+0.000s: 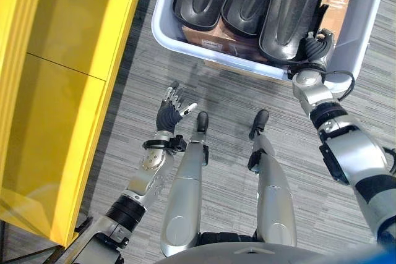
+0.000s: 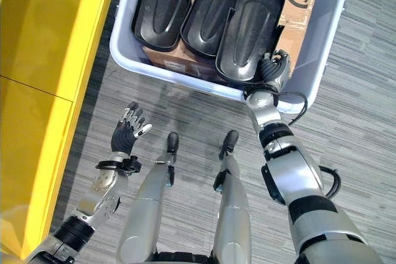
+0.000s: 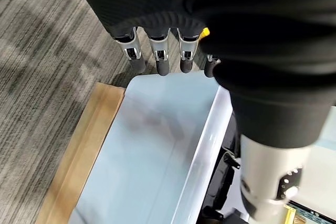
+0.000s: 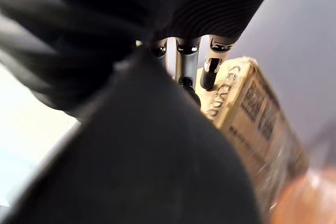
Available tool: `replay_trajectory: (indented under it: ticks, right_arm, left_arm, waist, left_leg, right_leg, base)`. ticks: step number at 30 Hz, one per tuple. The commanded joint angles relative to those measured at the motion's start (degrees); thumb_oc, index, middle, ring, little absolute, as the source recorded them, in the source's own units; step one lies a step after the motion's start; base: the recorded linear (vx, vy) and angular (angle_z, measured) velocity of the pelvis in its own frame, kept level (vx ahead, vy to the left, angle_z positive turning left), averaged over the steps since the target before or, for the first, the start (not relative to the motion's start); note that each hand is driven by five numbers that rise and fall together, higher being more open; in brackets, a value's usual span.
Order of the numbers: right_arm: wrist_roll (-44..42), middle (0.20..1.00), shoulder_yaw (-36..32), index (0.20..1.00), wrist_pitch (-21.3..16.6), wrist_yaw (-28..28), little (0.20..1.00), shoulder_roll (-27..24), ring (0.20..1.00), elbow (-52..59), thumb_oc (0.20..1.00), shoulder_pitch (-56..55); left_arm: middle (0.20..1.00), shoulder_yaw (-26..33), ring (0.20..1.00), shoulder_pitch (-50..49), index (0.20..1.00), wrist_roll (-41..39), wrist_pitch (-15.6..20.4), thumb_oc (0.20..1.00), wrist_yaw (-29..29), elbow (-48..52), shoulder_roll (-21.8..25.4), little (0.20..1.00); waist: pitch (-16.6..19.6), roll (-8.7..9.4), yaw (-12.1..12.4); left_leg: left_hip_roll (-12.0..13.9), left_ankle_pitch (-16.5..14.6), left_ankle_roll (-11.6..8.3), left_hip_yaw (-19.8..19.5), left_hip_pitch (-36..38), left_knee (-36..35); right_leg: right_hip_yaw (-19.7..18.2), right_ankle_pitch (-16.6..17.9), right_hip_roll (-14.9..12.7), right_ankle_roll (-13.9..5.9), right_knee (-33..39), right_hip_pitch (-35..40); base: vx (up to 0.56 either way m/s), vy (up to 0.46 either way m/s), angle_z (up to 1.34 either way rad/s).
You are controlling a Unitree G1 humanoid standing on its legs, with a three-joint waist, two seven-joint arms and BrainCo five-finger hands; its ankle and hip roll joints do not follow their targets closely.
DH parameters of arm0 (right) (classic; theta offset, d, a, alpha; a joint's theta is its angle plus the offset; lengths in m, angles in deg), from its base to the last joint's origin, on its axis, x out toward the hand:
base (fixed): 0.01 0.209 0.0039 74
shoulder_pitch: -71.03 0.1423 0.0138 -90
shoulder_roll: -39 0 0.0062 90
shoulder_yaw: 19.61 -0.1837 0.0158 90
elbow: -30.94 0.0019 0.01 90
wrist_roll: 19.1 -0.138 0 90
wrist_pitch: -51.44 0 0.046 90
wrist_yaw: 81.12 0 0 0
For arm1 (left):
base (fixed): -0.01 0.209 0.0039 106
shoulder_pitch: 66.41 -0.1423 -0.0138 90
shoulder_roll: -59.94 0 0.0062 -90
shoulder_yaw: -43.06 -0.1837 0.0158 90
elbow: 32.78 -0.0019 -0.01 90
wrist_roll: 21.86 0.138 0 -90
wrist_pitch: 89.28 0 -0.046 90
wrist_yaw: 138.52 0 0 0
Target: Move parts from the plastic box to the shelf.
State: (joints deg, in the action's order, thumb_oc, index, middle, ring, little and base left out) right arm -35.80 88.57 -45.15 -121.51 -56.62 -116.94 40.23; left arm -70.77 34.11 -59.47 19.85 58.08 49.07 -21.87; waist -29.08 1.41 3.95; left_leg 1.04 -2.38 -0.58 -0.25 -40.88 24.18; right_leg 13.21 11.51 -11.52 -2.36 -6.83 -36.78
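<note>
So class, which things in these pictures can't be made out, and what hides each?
- Right robot hand: in the eye views its fingers lie against a black part, so its grip is unclear.
- Plastic box: far end cut off by the top edge.
- Cardboard box: blurred, half covered by the black part in the right wrist view.
</note>
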Motion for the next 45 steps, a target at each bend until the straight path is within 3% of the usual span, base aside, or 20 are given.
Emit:
replay_trajectory:
  ticks: [1, 10, 17, 25, 39, 45]
  right_arm:
    - [-0.2, 0.2, -1.1, 0.2, -7.1, 0.5, 0.2, -1.6, 0.2, 11.9, 0.2, -3.9]
    - [3.0, 0.2, -6.3, 0.2, -9.3, 1.8, 0.2, -3.3, 0.2, 28.5, 0.2, -14.2]
    - [5.9, 0.2, -8.8, 0.2, -9.9, 4.9, 0.2, -4.0, 0.2, 38.2, 0.2, -22.0]
    - [5.4, 0.2, -9.9, 0.2, -11.2, 13.8, 0.2, -5.7, 0.2, 47.9, 0.2, -33.8]
    - [1.8, 0.2, -12.1, 0.2, -11.2, 26.1, 0.2, -9.8, 0.2, 57.1, 0.2, -46.4]
    - [-1.0, 0.2, -8.3, 0.2, -11.3, 30.3, 0.2, -11.6, 0.2, 58.2, 0.2, -43.0]
  left_arm:
    - [1.0, 2.7, 1.0, -3.7, 1.0, 0.2, 1.5, 1.0, -0.1, 5.3, 1.9, 1.0]
    - [1.0, 4.4, 1.0, -5.7, 1.0, -0.1, 1.2, 1.0, -2.0, 4.5, 1.8, 1.0]
    - [1.0, 6.1, 1.0, -8.2, 1.0, -0.4, 0.7, 1.0, -4.6, 4.4, 1.4, 1.0]
    - [1.0, 9.1, 1.0, -11.7, 1.0, -0.5, -0.3, 1.0, -8.2, 2.8, 0.7, 1.0]
    - [1.0, 13.1, 1.0, -15.3, 1.0, -1.4, -1.9, 1.0, -13.0, 1.5, -3.0, 1.0]
    - [1.0, 14.0, 1.0, -17.8, 1.0, -2.8, -2.3, 1.0, -14.7, 1.4, -5.3, 1.0]
  waist:
    - [-0.7, 0.18, 1.5]
    - [-0.7, 0.68, 0.0]
    - [1.9, 0.97, -1.0]
    - [6.0, 1.22, -1.9]
    - [12.2, 0.6, -2.8]
    - [13.9, -0.96, -1.1]
  left_leg:
    - [1.3, -0.7, -1.74, 2.4, 5.0, -4.6]
    - [1.8, 1.0, -2.02, 3.2, 12.3, -8.5]
    - [2.2, 2.2, -2.33, 3.6, 16.9, -11.3]
    - [4.0, 3.7, -3.43, 3.7, 22.3, -13.8]
    - [8.5, 3.7, -5.12, 4.5, 33.3, -15.7]
    - [11.0, 6.1, -6.85, 2.6, 35.1, -15.1]
  right_leg:
    - [-3.1, -6.5, -3.9, -5.43, -4.6, 8.3]
    - [-3.1, -5.3, -3.7, -5.84, -1.5, 14.4]
    - [-3.1, -5.0, -3.7, -6.03, -0.1, 17.8]
    - [-2.8, -5.7, -3.1, -6.04, 1.1, 22.2]
    - [-3.6, -11.3, 0.7, -4.47, -2.7, 29.1]
    - [-1.7, -14.7, 3.9, -1.89, -4.1, 32.4]
  base:
    - [-0.02, -0.031, -0.17]
    - [-0.01, -0.024, -0.1]
    - [0.01, -0.036, -0.08]
    - [0.02, -0.069, -0.05]
    - [0.04, -0.093, -0.07]
    - [0.01, -0.178, 0.03]
